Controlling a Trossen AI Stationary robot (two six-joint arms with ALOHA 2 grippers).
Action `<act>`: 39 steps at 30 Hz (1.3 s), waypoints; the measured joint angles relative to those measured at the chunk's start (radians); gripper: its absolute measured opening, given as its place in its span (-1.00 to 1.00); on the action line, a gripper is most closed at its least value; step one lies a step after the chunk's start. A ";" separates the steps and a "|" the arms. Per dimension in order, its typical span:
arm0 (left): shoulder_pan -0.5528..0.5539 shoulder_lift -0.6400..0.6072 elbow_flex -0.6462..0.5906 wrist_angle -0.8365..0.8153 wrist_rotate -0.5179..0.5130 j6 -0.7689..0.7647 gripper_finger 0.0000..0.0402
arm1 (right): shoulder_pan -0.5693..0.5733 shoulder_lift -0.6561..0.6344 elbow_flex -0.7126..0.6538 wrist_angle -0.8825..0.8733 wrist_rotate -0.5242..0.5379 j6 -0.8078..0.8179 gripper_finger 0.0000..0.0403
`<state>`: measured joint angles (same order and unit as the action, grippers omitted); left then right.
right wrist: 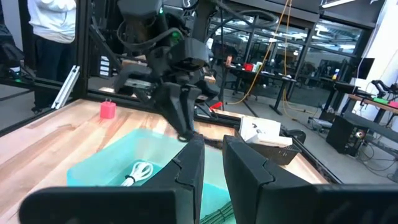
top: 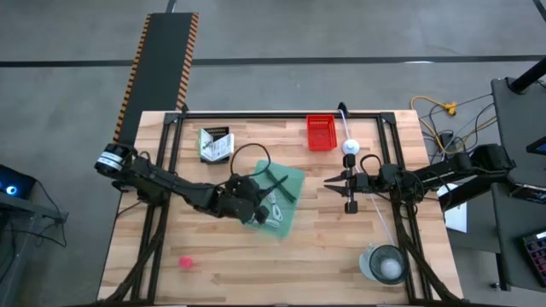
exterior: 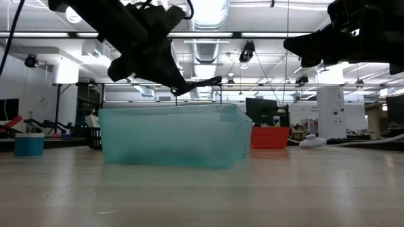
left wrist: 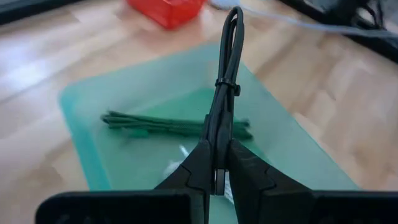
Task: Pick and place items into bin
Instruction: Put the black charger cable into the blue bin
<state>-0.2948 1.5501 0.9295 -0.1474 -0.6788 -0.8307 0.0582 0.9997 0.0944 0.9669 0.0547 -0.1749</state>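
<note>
Seen from above, left hand [top: 271,189] hovers over the green bin [top: 291,213]; right hand [top: 339,190] waits nearly closed beside it. Level view: the bin [exterior: 170,135] stands under the arm. Left wrist view: fingers [left wrist: 202,165] pinch a black cable loop [left wrist: 227,87]. Its long end may catch the rim and fall outside.

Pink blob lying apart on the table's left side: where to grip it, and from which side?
Come straight down and close across the middle of the pink blob. It looks small and boxy, lying alone on bare table, so line the fingers up with two opposite sides.
</note>
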 joint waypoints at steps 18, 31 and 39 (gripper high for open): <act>-0.001 0.107 0.000 0.000 -0.168 -0.186 -0.90 | 0.000 0.001 0.000 -0.013 0.000 -0.011 -0.76; 0.001 0.106 -0.001 -0.063 -0.167 -0.184 -0.83 | 0.000 0.001 0.000 -0.013 0.000 -0.011 -0.76; 0.001 0.106 -0.002 -0.080 -0.166 -0.097 -0.81 | 0.000 0.001 0.000 -0.013 0.000 -0.011 -0.76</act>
<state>-0.2935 1.6562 0.9279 -0.2276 -0.8451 -0.9275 0.0586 1.0008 0.0941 0.9539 0.0547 -0.1860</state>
